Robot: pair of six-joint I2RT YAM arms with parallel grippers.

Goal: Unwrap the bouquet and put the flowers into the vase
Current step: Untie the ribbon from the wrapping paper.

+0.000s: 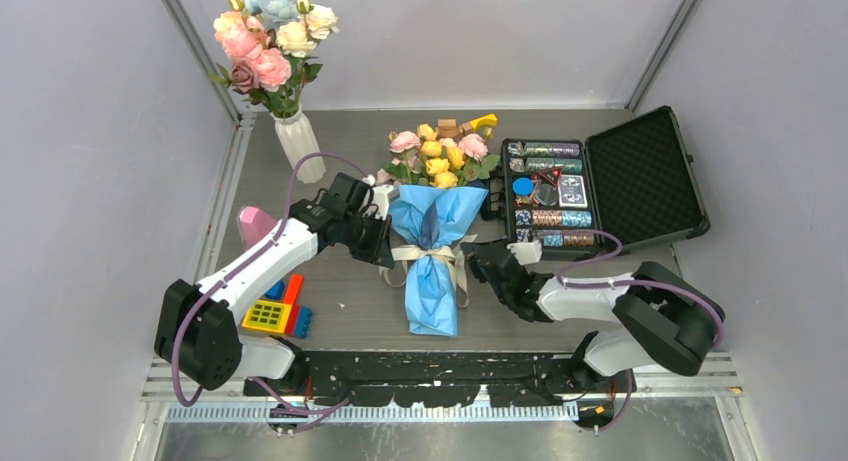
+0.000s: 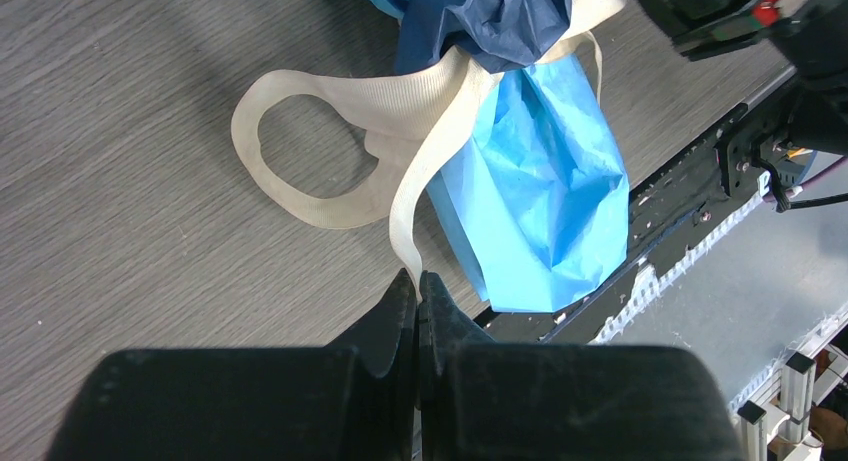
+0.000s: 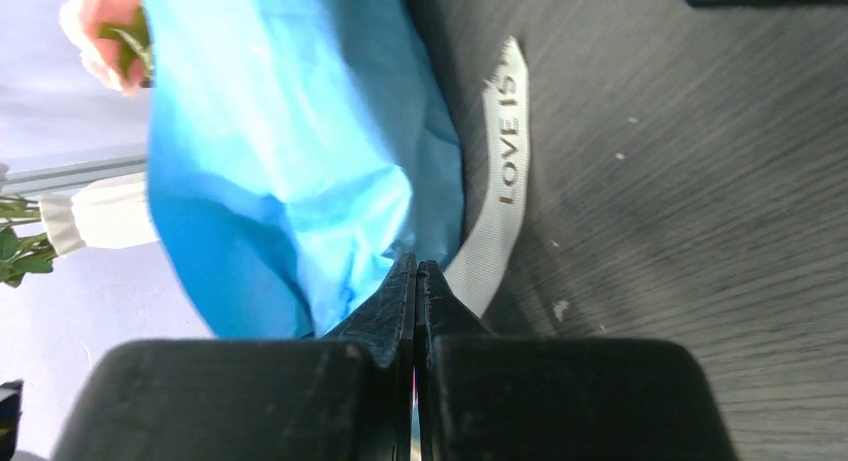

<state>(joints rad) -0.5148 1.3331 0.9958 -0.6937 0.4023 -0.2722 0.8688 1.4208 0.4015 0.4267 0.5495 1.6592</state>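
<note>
bouquet (image 1: 432,251) lies flat, blooms far, stem end near | left tool (image 2: 417,278) pinching ribbon (image 2: 400,96) | right tool (image 3: 415,266) closed

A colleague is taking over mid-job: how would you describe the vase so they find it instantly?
Look to the far left corner of the grey table. There stands the vase, beyond the pink block. It is the only tall, ribbed white thing, already holding big pink, white and pale-blue blooms.
</note>
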